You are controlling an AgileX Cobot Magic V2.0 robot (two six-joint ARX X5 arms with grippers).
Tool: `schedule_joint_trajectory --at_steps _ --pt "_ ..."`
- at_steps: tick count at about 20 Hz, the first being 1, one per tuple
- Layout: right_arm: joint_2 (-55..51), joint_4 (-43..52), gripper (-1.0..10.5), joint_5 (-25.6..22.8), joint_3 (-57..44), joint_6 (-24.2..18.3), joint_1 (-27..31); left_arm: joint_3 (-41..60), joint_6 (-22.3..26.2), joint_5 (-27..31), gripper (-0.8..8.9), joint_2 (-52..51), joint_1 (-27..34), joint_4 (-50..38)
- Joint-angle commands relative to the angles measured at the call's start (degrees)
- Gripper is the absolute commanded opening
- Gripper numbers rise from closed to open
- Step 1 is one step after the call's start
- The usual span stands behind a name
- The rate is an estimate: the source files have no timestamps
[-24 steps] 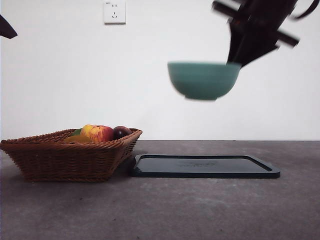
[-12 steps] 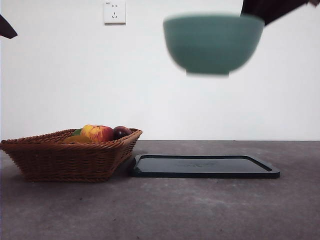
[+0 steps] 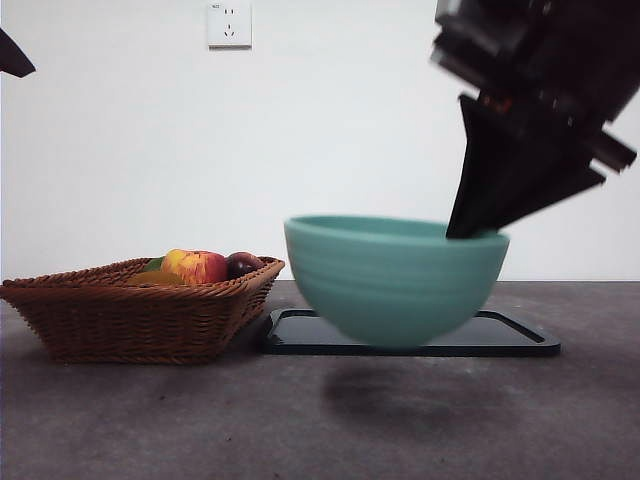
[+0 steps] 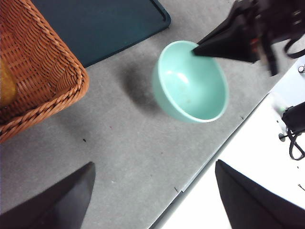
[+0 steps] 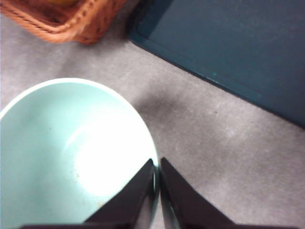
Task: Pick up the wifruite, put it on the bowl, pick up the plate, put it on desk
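The teal-green bowl (image 3: 395, 285) hangs a little above the desk (image 3: 150, 420), in front of a dark tray, casting a shadow underneath. My right gripper (image 3: 470, 232) is shut on the bowl's rim, one jaw inside and one outside (image 5: 157, 164). The bowl (image 5: 62, 152) is empty inside. The left wrist view shows the bowl (image 4: 190, 81) and the right gripper (image 4: 195, 47) from above. My left gripper (image 4: 153, 164) hangs open high over the desk, holding nothing. Fruits (image 3: 200, 266) lie in the wicker basket; I cannot tell which is the wifruite. No plate shows apart from the tray.
A brown wicker basket (image 3: 120, 315) stands at the left of the desk. A flat dark rectangular tray (image 3: 510, 335) lies right beside it, behind the bowl. The desk's front edge (image 4: 214, 152) runs close to the bowl. The left arm's tip (image 3: 12, 55) shows at the top left corner.
The right gripper has carried the bowl from high in the air down and nearer to the camera, to just above the desk in front of the tray.
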State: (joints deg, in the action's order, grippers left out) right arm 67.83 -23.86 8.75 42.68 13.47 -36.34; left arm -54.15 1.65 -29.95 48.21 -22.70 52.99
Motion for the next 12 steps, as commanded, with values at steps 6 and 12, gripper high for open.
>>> schedule_joint_trajectory --at_steps 6,12 --pt "7.54 5.25 0.1 -0.98 -1.25 1.09 -0.46 -0.79 0.7 -0.15 4.02 0.24 -0.26 -0.2" --pt "10.03 6.05 0.1 -1.31 -1.25 1.14 -0.46 -0.79 0.72 -0.15 4.02 0.24 -0.26 -0.11"
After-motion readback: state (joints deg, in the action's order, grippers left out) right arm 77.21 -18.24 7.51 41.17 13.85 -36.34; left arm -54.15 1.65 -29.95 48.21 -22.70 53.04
